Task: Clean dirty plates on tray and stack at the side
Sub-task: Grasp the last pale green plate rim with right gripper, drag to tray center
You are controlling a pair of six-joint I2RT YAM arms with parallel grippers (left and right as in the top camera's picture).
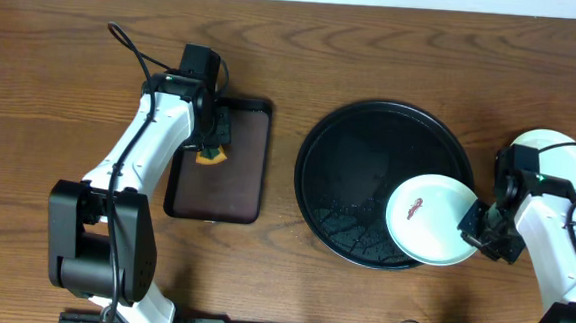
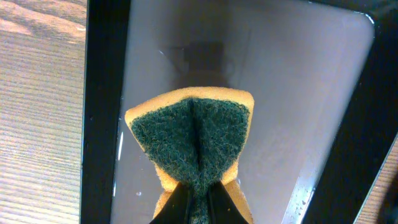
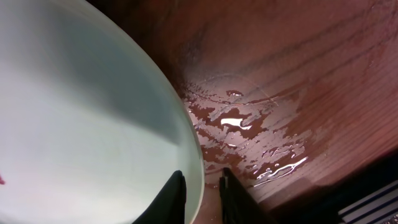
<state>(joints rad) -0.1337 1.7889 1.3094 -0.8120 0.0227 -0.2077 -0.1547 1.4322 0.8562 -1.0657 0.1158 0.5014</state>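
A pale mint-white plate [image 1: 432, 225] with a small brown smear at its centre sits tilted over the front right part of the large round black tray [image 1: 348, 165]. My right gripper [image 1: 472, 230] is closing on the plate's right rim. In the right wrist view its fingers [image 3: 203, 194] stand apart on either side of the rim of the plate [image 3: 81, 124]. Another pale plate [image 1: 547, 149] lies on the table right of the tray, partly hidden by my right arm. My left gripper [image 1: 209, 147] is shut on a green and yellow sponge [image 2: 193, 140] over the brown tray.
The smaller rectangular dark brown tray [image 1: 236, 188] lies left of the black tray; its surface [image 2: 292, 93] looks wet. Water is spread on the wooden table [image 3: 249, 124] beside the tilted plate. The black tray's floor shows water drops.
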